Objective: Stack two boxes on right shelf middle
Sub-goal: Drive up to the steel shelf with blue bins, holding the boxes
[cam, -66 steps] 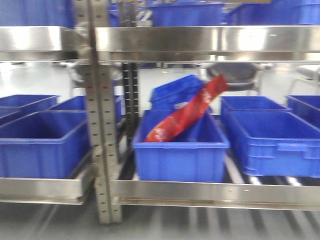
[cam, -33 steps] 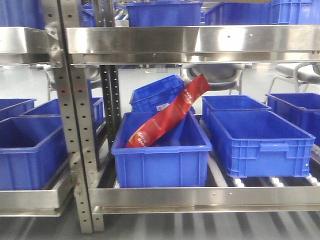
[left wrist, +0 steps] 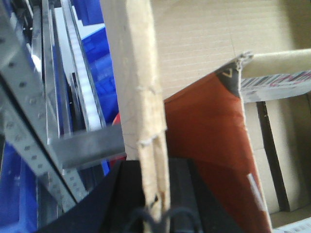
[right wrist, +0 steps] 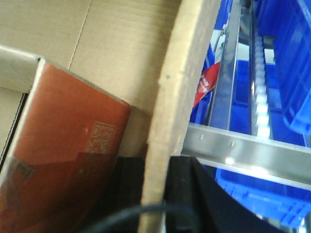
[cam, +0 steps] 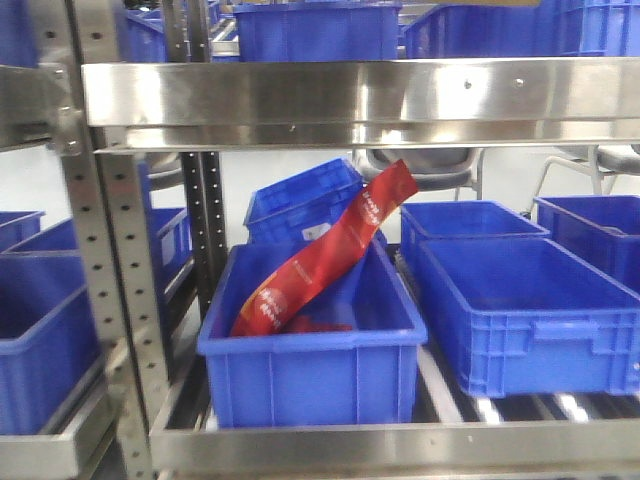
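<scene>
- Front view: red packet (cam: 320, 255) leaning in a blue bin (cam: 310, 375) carries a round pale emblem and white lettering near its lower end, too blurred to read.
- Left wrist view: barcode-like strip (left wrist: 277, 80) along the top edge of a red-brown carton (left wrist: 209, 145) inside the cardboard box (left wrist: 194, 39). Its bars show, but no digits are legible.
- Same carton corner: small triangle mark (left wrist: 226, 74).
- Right wrist view: QR-like square (right wrist: 99, 136) printed on the carton face, too soft to make out.
- No word or number reads clearly anywhere.

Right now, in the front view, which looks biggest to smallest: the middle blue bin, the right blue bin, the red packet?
1. middle blue bin and right blue bin: look alike; the right one is cut off.
2. red packet: smallest.
</scene>
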{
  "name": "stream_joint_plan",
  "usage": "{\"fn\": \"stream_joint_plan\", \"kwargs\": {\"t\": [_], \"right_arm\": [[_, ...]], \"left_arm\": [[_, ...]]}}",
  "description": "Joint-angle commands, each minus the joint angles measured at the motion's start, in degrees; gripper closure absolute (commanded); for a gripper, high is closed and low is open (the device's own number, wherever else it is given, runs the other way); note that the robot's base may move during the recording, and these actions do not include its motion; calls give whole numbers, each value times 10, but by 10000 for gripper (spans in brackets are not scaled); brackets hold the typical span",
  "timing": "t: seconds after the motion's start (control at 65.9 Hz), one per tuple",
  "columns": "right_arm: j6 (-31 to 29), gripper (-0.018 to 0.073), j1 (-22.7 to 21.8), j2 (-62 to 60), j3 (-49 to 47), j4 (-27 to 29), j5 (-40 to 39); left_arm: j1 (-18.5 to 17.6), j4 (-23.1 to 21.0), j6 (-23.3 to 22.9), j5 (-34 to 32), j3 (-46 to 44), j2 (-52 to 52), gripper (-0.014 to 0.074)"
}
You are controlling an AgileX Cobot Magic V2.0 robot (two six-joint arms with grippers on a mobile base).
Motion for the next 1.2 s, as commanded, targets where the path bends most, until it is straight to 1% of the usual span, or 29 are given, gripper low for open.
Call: {"fn": "stream_joint_plan", "kwargs": {"t": [0.0,1.183], "right_arm": [[-9,712,-3,-8,-6,-7,-27],[-9,712,-3,-8,-6,-7,-27]], "left_arm": [[2,11,1,-33,-6,-7,708],[2,11,1,-33,-6,-7,708]]}}
